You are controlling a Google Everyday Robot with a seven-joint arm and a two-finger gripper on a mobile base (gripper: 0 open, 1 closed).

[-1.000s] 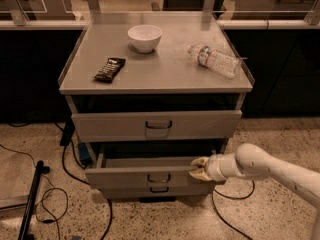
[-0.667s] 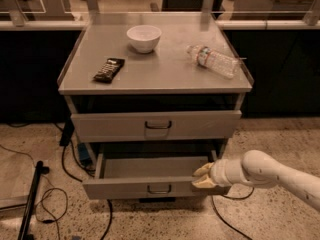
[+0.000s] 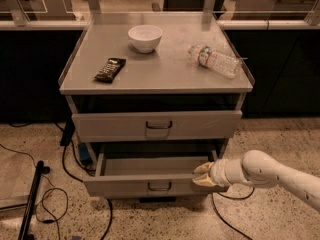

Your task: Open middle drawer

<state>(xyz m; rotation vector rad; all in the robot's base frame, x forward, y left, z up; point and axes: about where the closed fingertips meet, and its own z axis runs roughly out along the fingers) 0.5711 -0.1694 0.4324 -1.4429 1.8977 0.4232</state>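
Observation:
The middle drawer (image 3: 125,186) is a wide grey metal drawer, standing pulled out from the cabinet with its inside showing bare. Its small dark loop handle (image 3: 160,186) sits at the centre of the front panel. My gripper (image 3: 202,175) is at the right end of that front panel. One finger is inside the drawer and the other on the outer face, spread apart at the panel's top edge. My white arm (image 3: 270,174) reaches in from the lower right. The drawer below is hidden under the pulled-out one.
The top drawer (image 3: 110,126) is closed. On the cabinet top (image 3: 165,76) are a white bowl (image 3: 145,37), a lying plastic bottle (image 3: 216,60) and a dark snack bar (image 3: 110,69). Cables (image 3: 55,199) and a black stand (image 3: 32,199) lie on the floor at left.
The middle drawer has slid further out toward the camera, and my gripper has moved with it at its right end. The lower drawer's front no longer shows.

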